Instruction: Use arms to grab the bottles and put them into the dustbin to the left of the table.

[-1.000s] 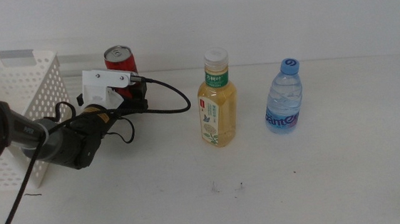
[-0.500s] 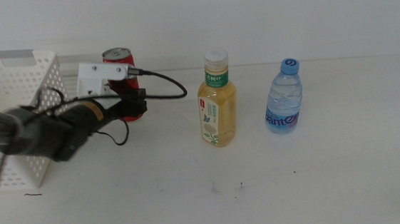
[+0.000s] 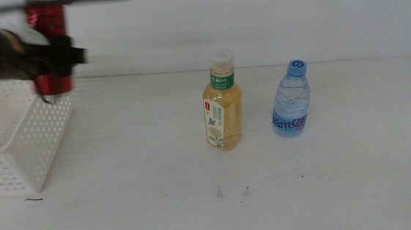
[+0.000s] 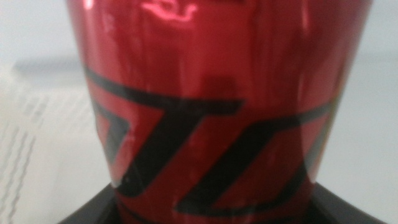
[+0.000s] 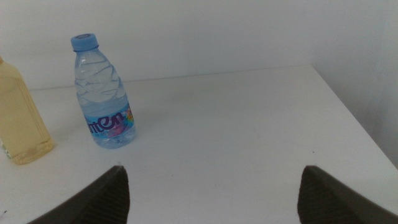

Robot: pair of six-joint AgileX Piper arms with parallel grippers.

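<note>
**Can lifted off surface, now at dustbin**

Since the earlier frame, left end effector (image 3: 48,57) is carrying the red soda can (image 3: 48,46) above the dustbin (image 3: 17,144) rim, pinching its lower body. Can is judged rigid, light, slick. Right end effector (image 5: 211,190) is waiting, spread, well short of the water bottle (image 5: 102,93).

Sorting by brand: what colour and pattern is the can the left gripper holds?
The soda can is glossy red with black angular lettering, clearest in the left wrist view.
</note>
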